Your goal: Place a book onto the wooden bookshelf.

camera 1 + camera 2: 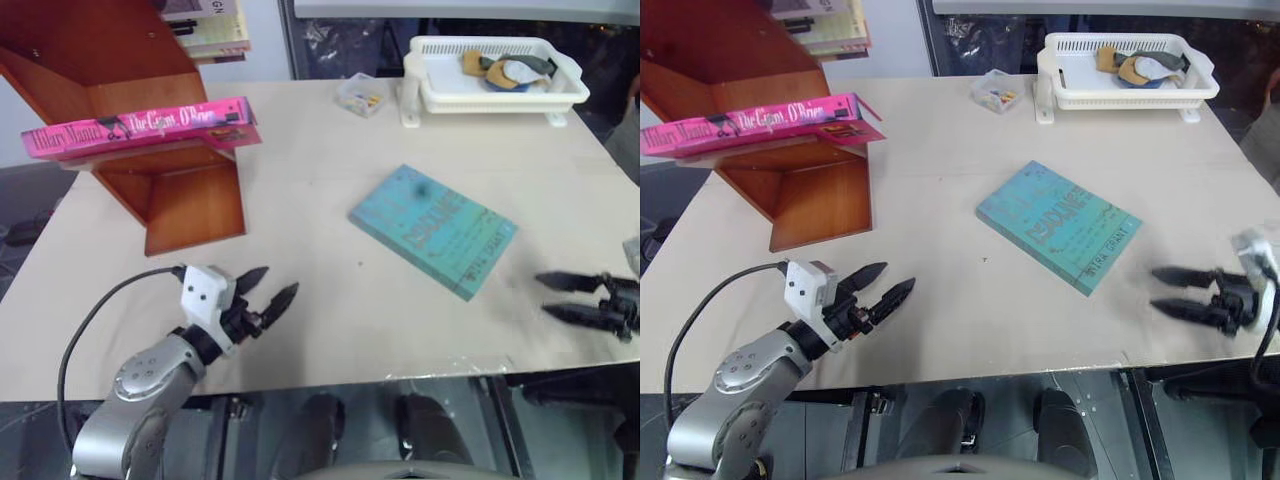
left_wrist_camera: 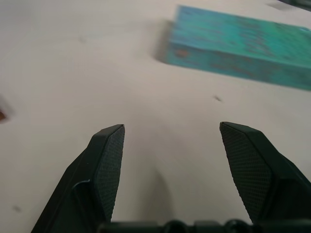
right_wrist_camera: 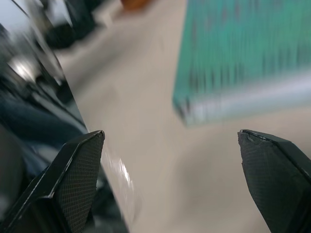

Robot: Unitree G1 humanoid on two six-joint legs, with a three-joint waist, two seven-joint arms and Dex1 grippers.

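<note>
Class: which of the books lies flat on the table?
The teal-blue book, lying between both grippers; the pink book rests on the wooden bookshelf.

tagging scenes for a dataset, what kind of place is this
Probably a lab tabletop staged as a reading corner: a wooden bookshelf holding a pink book, a teal book and a white basket tray on a pale table.

My head stereo pair looks down over pale beige bench (image 1: pixel 330 300); wrist cameras skim low, both sharing flat teal-blue paperback book (image 2: pixel 243 48).
</note>
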